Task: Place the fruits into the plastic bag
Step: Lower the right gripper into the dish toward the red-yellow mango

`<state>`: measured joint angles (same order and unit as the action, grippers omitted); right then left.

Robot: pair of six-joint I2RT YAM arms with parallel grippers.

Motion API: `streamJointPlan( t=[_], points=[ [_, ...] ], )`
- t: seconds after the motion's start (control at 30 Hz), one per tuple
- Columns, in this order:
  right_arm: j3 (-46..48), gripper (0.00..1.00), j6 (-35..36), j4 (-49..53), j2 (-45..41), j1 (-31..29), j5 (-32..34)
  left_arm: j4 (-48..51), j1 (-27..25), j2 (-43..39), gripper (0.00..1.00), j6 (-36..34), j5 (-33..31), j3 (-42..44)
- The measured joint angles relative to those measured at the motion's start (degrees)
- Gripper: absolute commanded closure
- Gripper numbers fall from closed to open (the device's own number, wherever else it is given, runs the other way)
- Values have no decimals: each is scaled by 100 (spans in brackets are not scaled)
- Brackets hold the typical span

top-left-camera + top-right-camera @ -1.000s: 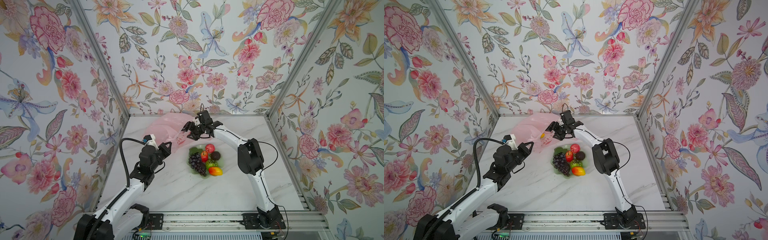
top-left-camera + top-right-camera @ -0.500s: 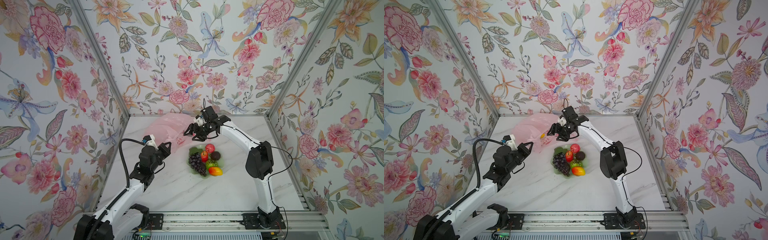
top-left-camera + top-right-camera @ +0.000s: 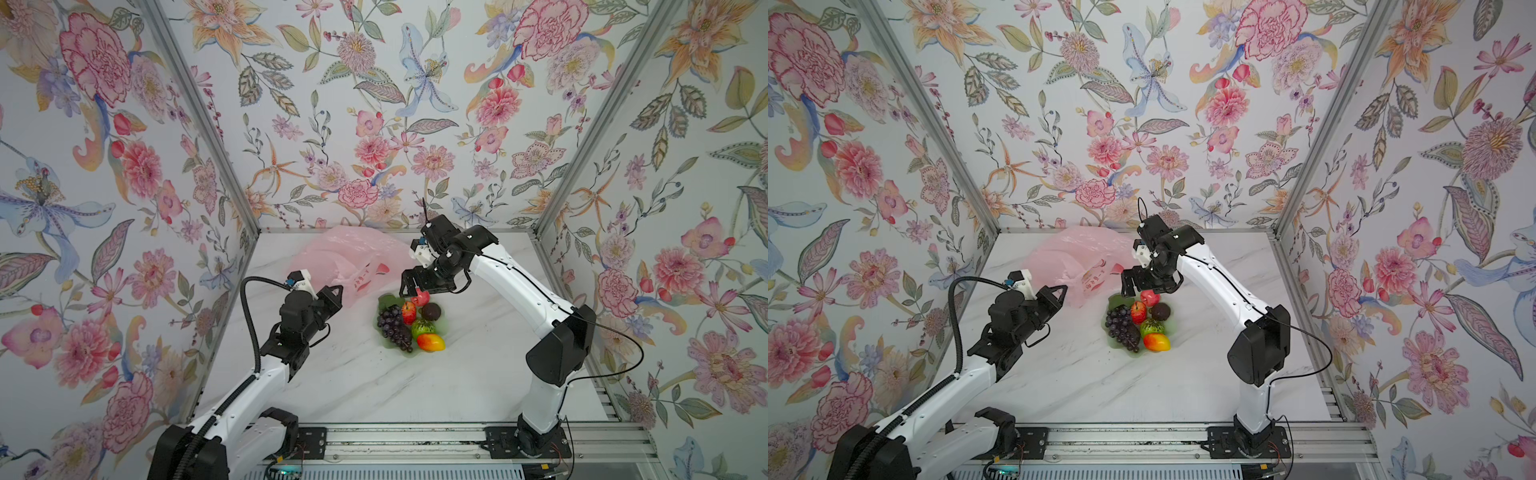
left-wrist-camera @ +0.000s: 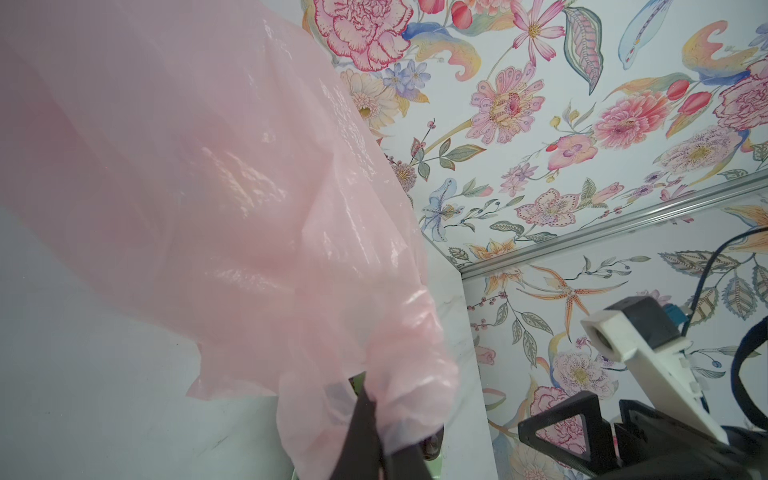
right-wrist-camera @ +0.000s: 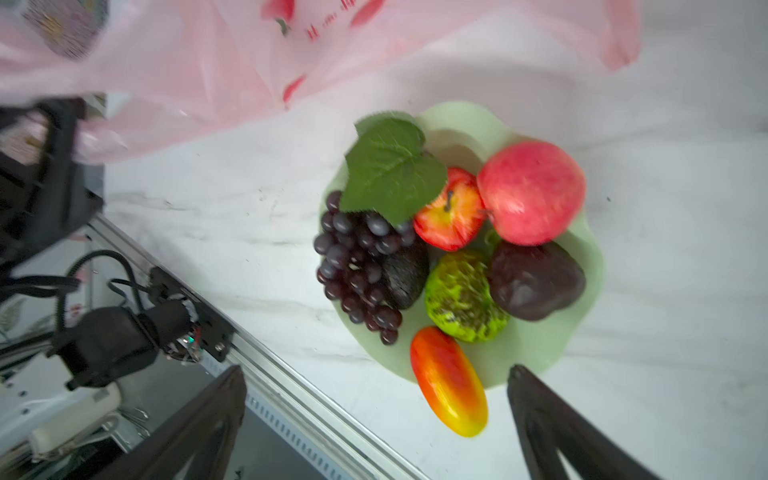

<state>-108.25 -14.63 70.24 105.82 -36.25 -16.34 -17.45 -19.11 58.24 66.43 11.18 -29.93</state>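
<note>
Most of the fruit (image 3: pixel 409 314) is still piled in the pale green dish (image 5: pixel 582 332) mid-frame, so there's plenty left to do. What's new: a second ago the right claw (image 3: pixel 417 290) was up over the bag's mouth, less spread. Now it's swung back above the top edge of the dish, fingers wide apart and holding nothing. I read that as one drop-off done and it's back for the next piece, probably the big rosy apple (image 3: pixel 422 298) right under it.

The left claw (image 3: pixel 332 293) hasn't budged. It's pinched tight on a bunched-up edge of the bag (image 3: pixel 345 257), which sits just up and left of the dish on the white marble-look table (image 3: pixel 374 386).

The bag is thin, crinkly, see-through pink film with red print. It's floppy, so I'd guess it needs that hold to stay open. The fruit looks like glossy plastic:
- knobbly dark grapes (image 5: pixel 357 270) with a veined leaf
- a smooth oval mango (image 5: pixel 449 382)
- a bumpy green one (image 5: pixel 461 295)
- a dark brown lump (image 5: pixel 534 282)
</note>
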Motion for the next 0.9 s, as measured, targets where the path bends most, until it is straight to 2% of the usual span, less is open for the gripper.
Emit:
streamJointPlan(
  t=[0.13, 0.3, 0.47, 0.9],
  points=[
    [693, 1, 181, 352, -162, -7, 334, 105, 2, -31, 100, 0, 0, -4],
    [1373, 1, -28, 481, -170, -319, 612, 197, 2, -192, 100, 2, -2, -4],
    [1731, 1, -328, 361, -170, -717, 721, 236, 2, -212, 100, 2, -2, -4],
    [2028, 1, -673, -127, -13, -713, 826, 407, 2, -501, 100, 4, -114, 13]
  ],
)
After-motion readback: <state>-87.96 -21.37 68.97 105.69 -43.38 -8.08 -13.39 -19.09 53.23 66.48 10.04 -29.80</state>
